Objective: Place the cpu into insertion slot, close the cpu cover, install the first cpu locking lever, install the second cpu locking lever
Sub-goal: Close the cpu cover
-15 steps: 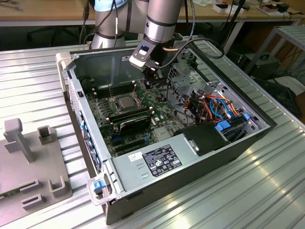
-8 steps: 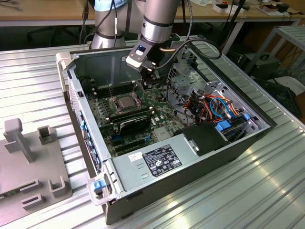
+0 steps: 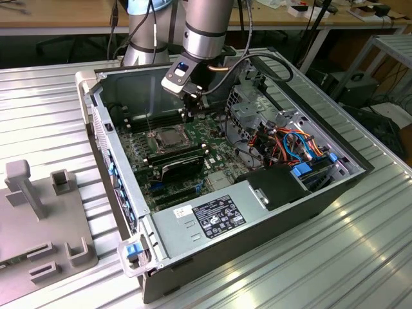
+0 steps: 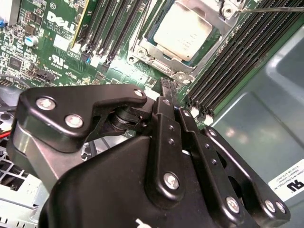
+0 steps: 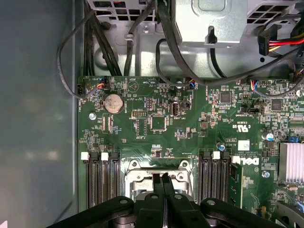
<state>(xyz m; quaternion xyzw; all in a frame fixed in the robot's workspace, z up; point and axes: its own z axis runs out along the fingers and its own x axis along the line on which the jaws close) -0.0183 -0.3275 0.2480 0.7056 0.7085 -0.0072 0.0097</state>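
Both fingers (image 5: 157, 189) are pressed together, right by the edge of the metal cover (image 4: 142, 50). That cover lies down around the chip (image 4: 183, 29), on the green board (image 5: 142, 137).

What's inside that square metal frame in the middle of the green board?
The silvery cpu lies in the cut-out of the cover, with its flat top showing. The slot beneath is covered by the cpu, so its contacts cannot be seen.
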